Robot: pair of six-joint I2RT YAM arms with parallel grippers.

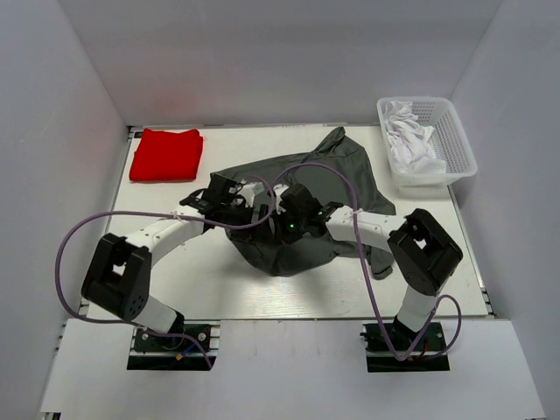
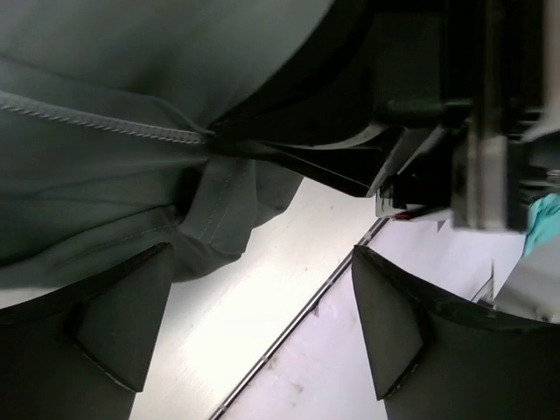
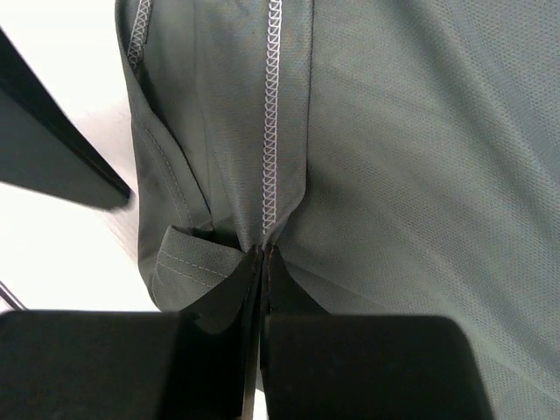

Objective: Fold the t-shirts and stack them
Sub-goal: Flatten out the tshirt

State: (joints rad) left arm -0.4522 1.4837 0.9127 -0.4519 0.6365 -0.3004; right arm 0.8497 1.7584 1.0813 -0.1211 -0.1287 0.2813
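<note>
Dark grey t-shirt [image 1: 346, 171]: unfolded and rumpled at the middle of the table [image 1: 219, 280], one part spread toward the far right, the near part bunched between the two arms; fine mesh knit with a pale zigzag-stitched seam. Right gripper [image 3: 262, 262]: clamped tight on that seam; left gripper [image 2: 261, 258]: fingers spread apart, a hemmed fold of grey cloth just beside one of them. Red t-shirt [image 1: 166, 155]: folded flat, far left corner; white basket [image 1: 459, 144] holding white garments [image 1: 411, 140]: far right.
</note>
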